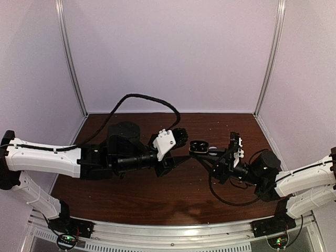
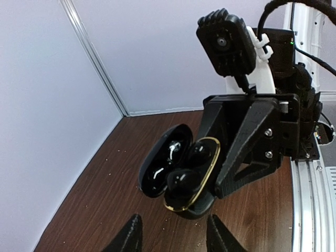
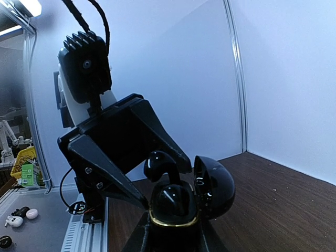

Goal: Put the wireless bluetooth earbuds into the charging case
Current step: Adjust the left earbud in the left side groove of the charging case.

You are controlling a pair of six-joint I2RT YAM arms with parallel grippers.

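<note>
My right gripper (image 1: 203, 150) is shut on a black charging case (image 3: 173, 231) with a gold rim and holds it above the table. The lid (image 3: 215, 186) is open. One black earbud (image 3: 173, 202) sits in the case. A second black earbud (image 3: 159, 164) stands up with its stem in the case. My left gripper (image 2: 176, 237) is open, its tips just short of the case (image 2: 199, 210). In the right wrist view its fingers (image 3: 121, 173) flank the raised earbud. The pale earbuds cannot be made out.
The dark wooden table (image 1: 157, 194) is walled by pale panels at the back and both sides. A metal rail (image 1: 173, 231) runs along the near edge. Small pale and dark things (image 3: 31, 213) lie on a grey surface beyond the rail.
</note>
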